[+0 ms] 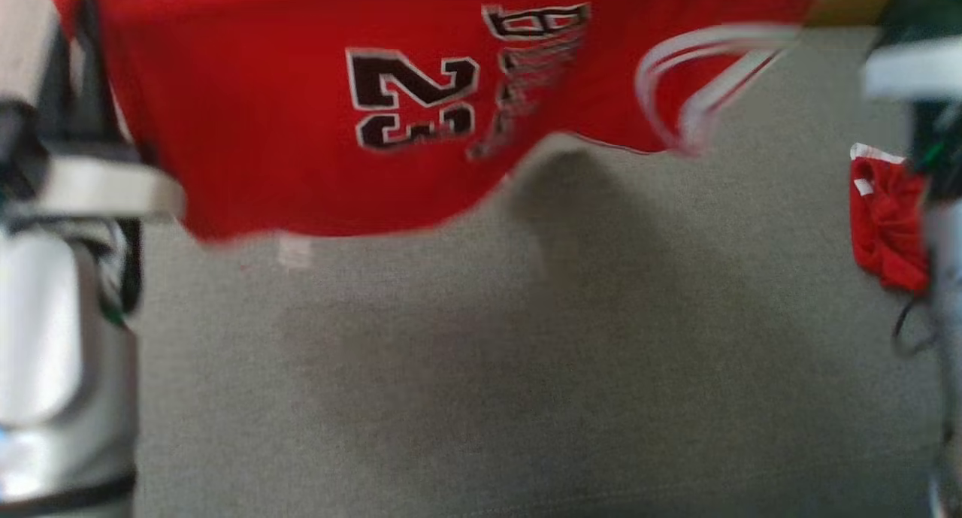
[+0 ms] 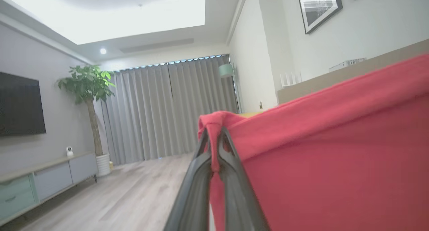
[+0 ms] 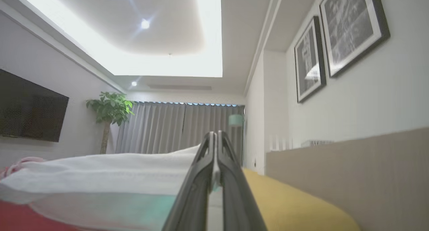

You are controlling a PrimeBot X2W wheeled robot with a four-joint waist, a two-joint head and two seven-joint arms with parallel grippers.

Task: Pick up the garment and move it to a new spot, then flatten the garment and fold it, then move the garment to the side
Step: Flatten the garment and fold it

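The garment (image 1: 301, 127) is a red jersey with a black "23" and white trim. It hangs blurred across the top of the head view, above the grey surface (image 1: 526, 368). In the left wrist view my left gripper (image 2: 214, 132) is shut on a bunched red corner of the garment (image 2: 335, 157), which stretches away to the right. My right gripper (image 3: 214, 135) is shut, with a pale sliver of cloth pinched between its fingers (image 3: 201, 177). A red bunch with white trim (image 1: 887, 225) lies beside my right arm (image 1: 939, 225) in the head view.
My pale left forearm (image 1: 68, 307) stands at the left edge. White cloth (image 3: 100, 174) and a yellow cushion (image 3: 285, 204) lie near the right gripper. Beyond are a beige headboard (image 3: 352, 170), curtains (image 2: 161, 113), a potted plant (image 2: 87, 87), a TV (image 2: 20, 105) and wood floor (image 2: 134, 197).
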